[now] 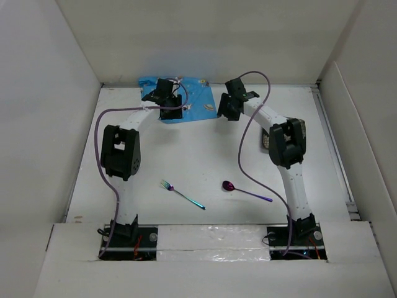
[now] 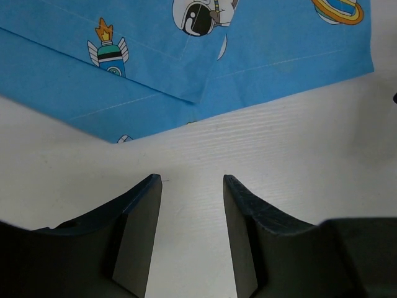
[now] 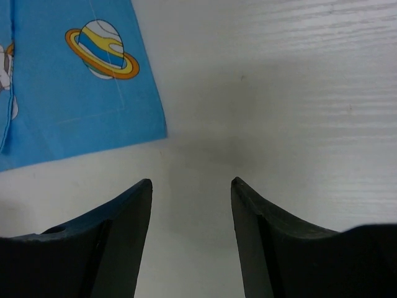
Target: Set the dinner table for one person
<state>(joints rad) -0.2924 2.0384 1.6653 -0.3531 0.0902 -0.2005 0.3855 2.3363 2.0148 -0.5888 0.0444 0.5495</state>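
The placemat [image 1: 197, 102] lies bunched against the far wall of the counter [image 1: 186, 152]. One layer is folded over another in the left wrist view, so the step in hand is most likely to flatten it and draw it toward the arm bases. The left pincer [image 2: 192, 180] hangs over bare counter just short of the placemat's near edge, jaws apart and holding nothing. The right pincer [image 3: 191, 182] is also spread and empty, just off the placemat's near right corner, with that corner slightly to its left and beyond its tips. To do this well, each pincer should move forward until one finger slides under the hem and the other sits on top, then close on cloth alone. The right one first needs a small shift left to get over the corner. The left should pick the lower layer's edge rather than the folded flap, or the fold will travel with the pull. Both arms should then pull evenly and low, so the cloth stays taut and square instead of twisting. The fork [image 1: 182, 194] and the spoon [image 1: 245, 190] lie well clear of the placemat on its near side, so there looks to be room between them and the placemat for it to land.
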